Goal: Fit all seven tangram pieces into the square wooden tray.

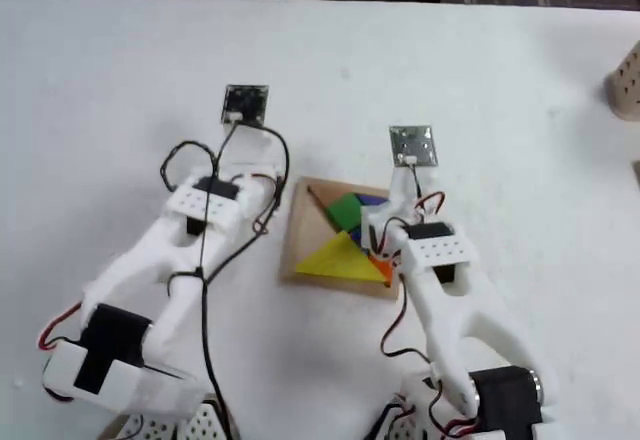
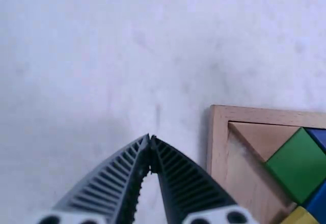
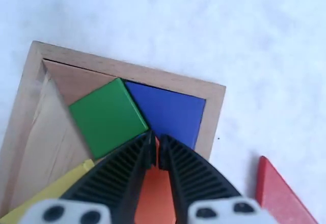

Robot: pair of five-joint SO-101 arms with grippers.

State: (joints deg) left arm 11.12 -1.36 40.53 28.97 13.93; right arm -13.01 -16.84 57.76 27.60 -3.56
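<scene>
The right gripper (image 3: pixel 154 141), closed, is over the orange piece (image 3: pixel 155 193) in the tray (image 3: pixel 127 71). The left gripper (image 2: pixel 151 138), closed, is beside the tray. The right wrist view adds a red piece (image 3: pixel 277 193) outside it.

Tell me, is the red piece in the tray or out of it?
Out. The red piece lies on the white table, beside the wooden tray, not touching its rim.

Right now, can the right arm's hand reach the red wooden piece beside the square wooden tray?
Probably yes. The red wooden piece lies on the white table beside the right hand, nothing between them. The hand is shut, so it must open first.
</scene>
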